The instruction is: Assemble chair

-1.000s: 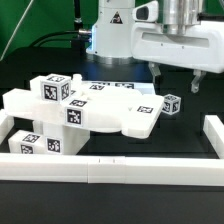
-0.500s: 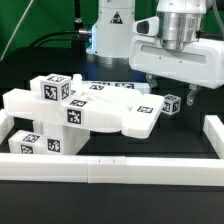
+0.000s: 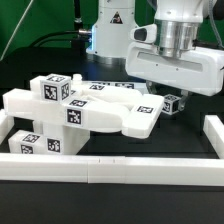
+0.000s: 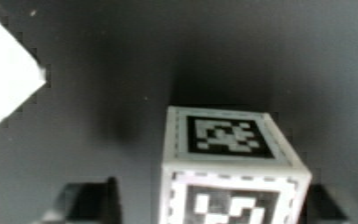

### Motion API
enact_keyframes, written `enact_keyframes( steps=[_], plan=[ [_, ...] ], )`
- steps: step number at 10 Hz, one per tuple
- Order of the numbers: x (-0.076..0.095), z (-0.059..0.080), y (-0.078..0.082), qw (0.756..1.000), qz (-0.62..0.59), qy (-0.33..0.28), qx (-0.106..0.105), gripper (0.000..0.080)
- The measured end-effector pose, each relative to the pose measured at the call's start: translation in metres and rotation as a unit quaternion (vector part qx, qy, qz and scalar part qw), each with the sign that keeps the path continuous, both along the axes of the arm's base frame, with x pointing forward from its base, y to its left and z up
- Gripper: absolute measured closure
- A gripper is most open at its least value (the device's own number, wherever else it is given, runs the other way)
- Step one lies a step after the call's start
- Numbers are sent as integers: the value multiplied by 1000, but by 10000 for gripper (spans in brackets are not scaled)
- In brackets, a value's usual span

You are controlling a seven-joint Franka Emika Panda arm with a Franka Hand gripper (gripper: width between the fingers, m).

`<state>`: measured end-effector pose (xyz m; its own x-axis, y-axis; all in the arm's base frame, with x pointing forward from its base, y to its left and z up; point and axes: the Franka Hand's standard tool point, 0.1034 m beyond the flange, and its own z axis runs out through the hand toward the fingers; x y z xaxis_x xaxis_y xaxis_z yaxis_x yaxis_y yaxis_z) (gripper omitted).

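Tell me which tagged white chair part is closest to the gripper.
The small cube standing alone on the black table, at the exterior view's right, directly under the gripper. The other tagged parts sit clustered toward the left.

**Bright whites over a dark table, soft wrist view**

In the exterior view, even overhead light falls on the chair parts (image 3: 85, 110), whose white faces nearly wash out, and the black table (image 3: 120, 195) stays dim. Shadows are short and soft. The wrist view is blurry; the small cube (image 4: 233, 165) casts a dark shadow, perhaps from side lighting.
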<state>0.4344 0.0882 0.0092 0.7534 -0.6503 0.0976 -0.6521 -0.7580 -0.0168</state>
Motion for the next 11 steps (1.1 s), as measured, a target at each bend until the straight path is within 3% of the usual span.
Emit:
enact_keyframes(
  steps=[1,2,5,11],
  plan=[
    [0,0,0,1000,0,0,0,399],
    [0,0,0,1000,0,0,0,515],
    [4,8,-3,1000,14,9,4,515],
    [48,85,-33,997,22,39,59,515]
  ],
)
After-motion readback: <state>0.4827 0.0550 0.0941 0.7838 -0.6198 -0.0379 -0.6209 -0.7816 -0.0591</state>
